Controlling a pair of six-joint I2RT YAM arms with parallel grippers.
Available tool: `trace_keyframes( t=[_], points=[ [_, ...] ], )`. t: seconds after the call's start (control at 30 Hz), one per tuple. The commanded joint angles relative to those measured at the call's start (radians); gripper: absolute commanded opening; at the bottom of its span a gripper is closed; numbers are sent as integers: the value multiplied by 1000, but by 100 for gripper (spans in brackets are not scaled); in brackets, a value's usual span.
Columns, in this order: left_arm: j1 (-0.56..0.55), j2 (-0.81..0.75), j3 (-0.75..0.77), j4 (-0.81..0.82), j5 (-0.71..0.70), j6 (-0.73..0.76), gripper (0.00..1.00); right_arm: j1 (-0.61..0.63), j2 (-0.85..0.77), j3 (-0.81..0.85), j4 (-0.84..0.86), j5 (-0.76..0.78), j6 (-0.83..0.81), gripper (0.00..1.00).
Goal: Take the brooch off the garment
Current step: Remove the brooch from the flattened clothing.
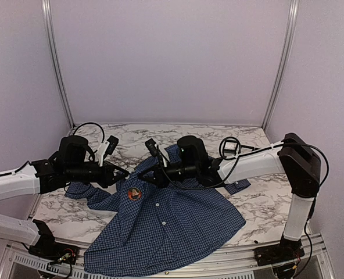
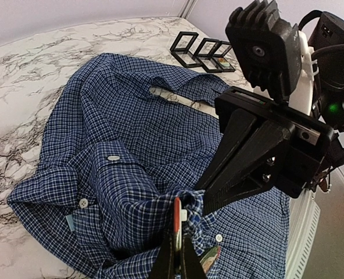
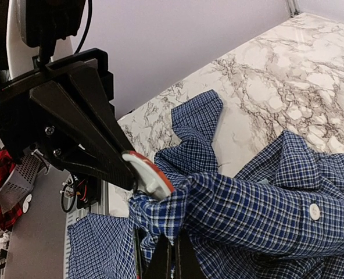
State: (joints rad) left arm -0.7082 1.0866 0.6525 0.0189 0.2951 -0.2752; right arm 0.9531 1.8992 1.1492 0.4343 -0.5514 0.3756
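Top external: garment lay rumpled on marble surface, brooch sat on its upper front; left hand was closed tight on brooch rim; right hand was closed, pinching garment fold just beside brooch

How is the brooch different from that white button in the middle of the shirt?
The brooch is orange-red with a dark rim; the button is plain white. The brooch is much bigger than the button. The brooch sits higher up the shirt; the button lies lower down its front. Both are round and sit on the same shirt.
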Motion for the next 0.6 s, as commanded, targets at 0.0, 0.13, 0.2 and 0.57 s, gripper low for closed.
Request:
trace_keyframes(
  t=[0.0,0.13,0.2,0.57],
  points=[
    [6,7,24,-85,-9,21,0,6,-34,7,-17,32,-24,0],
    [6,8,30,-107,-30,25,0,3,-37,5,-16,33,-31,0],
    [6,13,36,-119,-40,27,0,1,-37,4,-17,34,-35,0],
    [6,-10,62,-151,-111,39,0,3,-32,0,-21,17,-39,0]
  ],
)
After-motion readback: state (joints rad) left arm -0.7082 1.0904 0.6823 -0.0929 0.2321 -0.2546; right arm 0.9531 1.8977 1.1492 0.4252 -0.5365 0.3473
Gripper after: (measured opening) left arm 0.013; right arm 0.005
